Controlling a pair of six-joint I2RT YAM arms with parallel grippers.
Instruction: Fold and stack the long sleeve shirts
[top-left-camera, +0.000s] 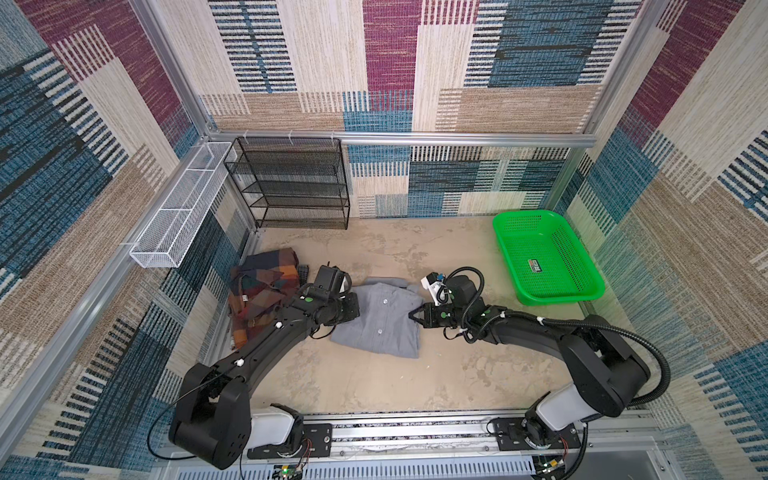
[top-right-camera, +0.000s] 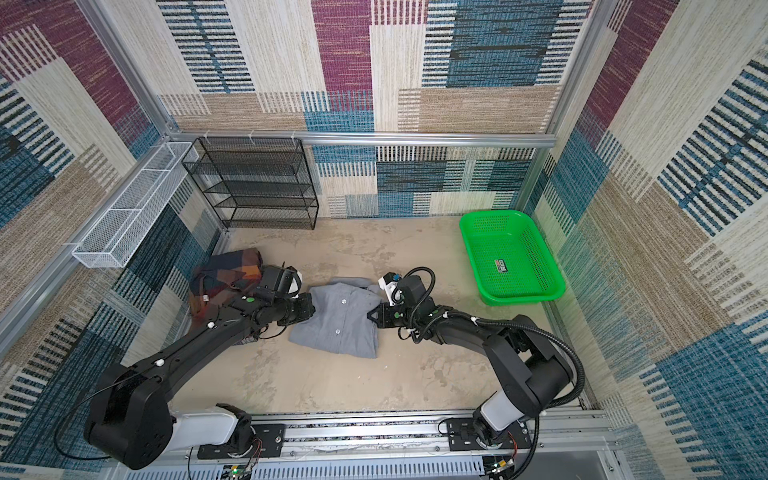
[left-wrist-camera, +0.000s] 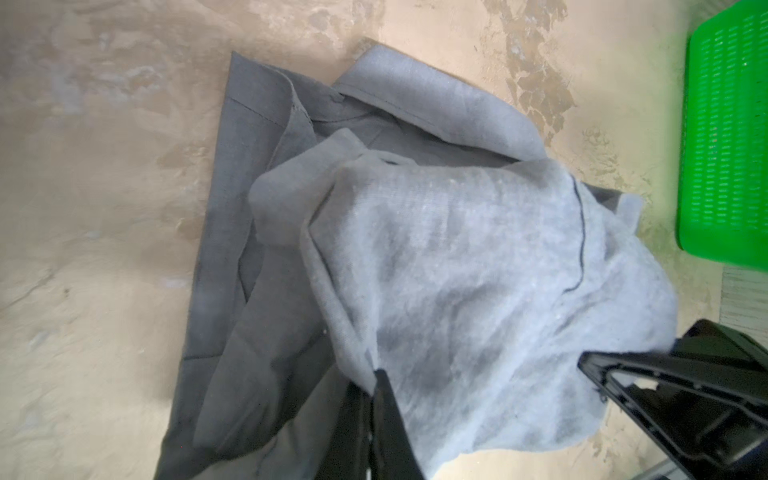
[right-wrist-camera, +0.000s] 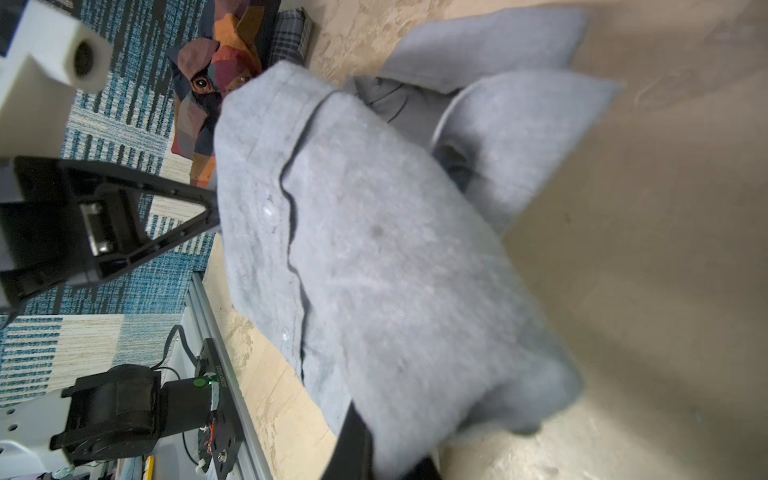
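Gray shirt (top-left-camera: 380, 322), partly folded at the middle of the bench (top-left-camera: 374, 386), is clenched at its side edges by the left tool (top-left-camera: 356, 308) and the right tool (top-left-camera: 414, 315), while the plaid shirt (top-left-camera: 259, 291) lies folded at the left edge, so stacking seemingly remains.
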